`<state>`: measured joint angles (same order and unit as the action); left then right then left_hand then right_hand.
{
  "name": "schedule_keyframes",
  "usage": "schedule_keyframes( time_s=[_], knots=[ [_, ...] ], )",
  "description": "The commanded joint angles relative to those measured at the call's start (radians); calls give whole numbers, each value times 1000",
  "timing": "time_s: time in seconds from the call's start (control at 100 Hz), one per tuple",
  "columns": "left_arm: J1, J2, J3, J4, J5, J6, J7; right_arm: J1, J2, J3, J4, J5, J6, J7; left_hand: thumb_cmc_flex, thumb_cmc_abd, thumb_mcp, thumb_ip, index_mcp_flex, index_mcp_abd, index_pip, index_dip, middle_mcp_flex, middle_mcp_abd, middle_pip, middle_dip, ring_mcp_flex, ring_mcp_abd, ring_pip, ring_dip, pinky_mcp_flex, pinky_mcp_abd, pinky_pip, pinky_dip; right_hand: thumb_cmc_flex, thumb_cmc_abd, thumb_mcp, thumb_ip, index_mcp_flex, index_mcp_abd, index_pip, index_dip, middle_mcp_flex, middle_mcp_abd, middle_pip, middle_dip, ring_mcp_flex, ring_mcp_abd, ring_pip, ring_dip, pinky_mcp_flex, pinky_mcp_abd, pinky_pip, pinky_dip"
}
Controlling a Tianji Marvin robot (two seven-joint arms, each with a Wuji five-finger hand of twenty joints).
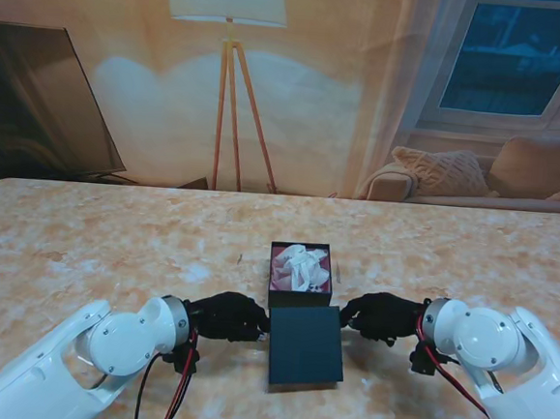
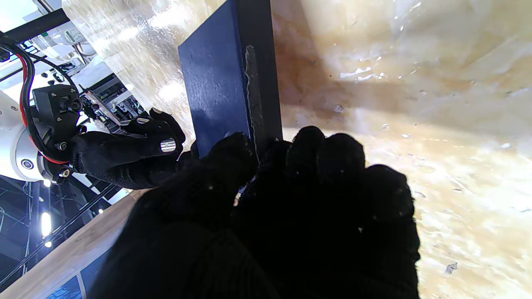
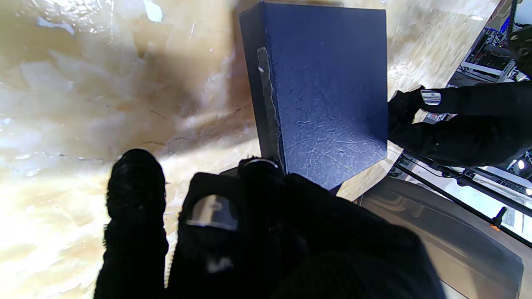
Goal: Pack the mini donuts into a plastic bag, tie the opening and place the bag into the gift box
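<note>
The dark gift box point(image 1: 299, 295) stands open at mid-table with a crumpled white plastic bag point(image 1: 303, 266) lying inside it; donuts cannot be made out. Just nearer to me, the dark blue box lid point(image 1: 305, 344) is held tilted between both hands. My left hand point(image 1: 229, 316) pinches the lid's left far corner, and my right hand point(image 1: 380, 315) grips its right far corner. In the left wrist view the lid point(image 2: 220, 83) sits edge-on between my thumb and fingers point(image 2: 307, 145). The right wrist view shows the lid point(image 3: 328, 91) with my fingers point(image 3: 257, 174) closed on its rim.
The marbled beige table point(image 1: 112, 245) stretches wide on both sides of the box. A backdrop picture of a room hangs behind the table's far edge. Each wrist view shows the opposite hand: the right hand point(image 2: 124, 153), the left hand point(image 3: 449, 120).
</note>
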<state>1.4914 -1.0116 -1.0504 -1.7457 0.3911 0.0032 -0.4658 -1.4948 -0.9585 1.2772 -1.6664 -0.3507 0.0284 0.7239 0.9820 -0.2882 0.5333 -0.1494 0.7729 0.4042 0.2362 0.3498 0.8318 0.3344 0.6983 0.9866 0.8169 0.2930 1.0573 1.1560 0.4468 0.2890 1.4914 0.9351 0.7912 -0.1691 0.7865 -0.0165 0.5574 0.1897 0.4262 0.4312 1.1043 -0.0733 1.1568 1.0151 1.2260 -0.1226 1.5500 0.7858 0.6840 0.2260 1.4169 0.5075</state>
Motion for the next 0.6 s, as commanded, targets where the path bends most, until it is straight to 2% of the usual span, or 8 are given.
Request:
schedule_keyframes(
  time_s=[0.0, 0.26, 0.59],
  knots=[
    [-8, -8, 3, -24, -4, 0, -16, -10, -13, -4, -21, 8, -9, 12, -3, 26, 14, 25, -14, -82, -56, -15, -2, -46, 2, 0, 6, 31, -5, -19, -20, -13, -3, 8, 13, 2, 61, -2, 3, -222, -40, -14, 44, -33, 27, 22, 37, -27, 22, 31, 14, 7, 14, 12],
    [-31, -9, 2, -33, -6, 21, -25, 7, -14, 2, -21, 24, -14, 14, -5, 25, 14, 25, -13, -83, -54, -12, -1, -49, 4, 0, 10, 29, -6, -20, -18, -12, -5, 7, 5, -1, 73, 0, 10, -217, -40, -11, 50, -38, 34, 23, 44, -31, 25, 28, 19, 8, 17, 9],
    [-90, -17, 22, -25, -4, 83, -15, 69, -21, -16, 15, 64, 4, 5, -6, 26, 13, 25, -13, -81, -54, -11, -2, -46, 5, 0, 10, 27, -7, -18, -17, -12, -7, 6, 0, -1, 81, 1, 11, -219, -43, -8, 51, -37, 37, 20, 48, -32, 27, 24, 23, 9, 19, 4]
  ],
)
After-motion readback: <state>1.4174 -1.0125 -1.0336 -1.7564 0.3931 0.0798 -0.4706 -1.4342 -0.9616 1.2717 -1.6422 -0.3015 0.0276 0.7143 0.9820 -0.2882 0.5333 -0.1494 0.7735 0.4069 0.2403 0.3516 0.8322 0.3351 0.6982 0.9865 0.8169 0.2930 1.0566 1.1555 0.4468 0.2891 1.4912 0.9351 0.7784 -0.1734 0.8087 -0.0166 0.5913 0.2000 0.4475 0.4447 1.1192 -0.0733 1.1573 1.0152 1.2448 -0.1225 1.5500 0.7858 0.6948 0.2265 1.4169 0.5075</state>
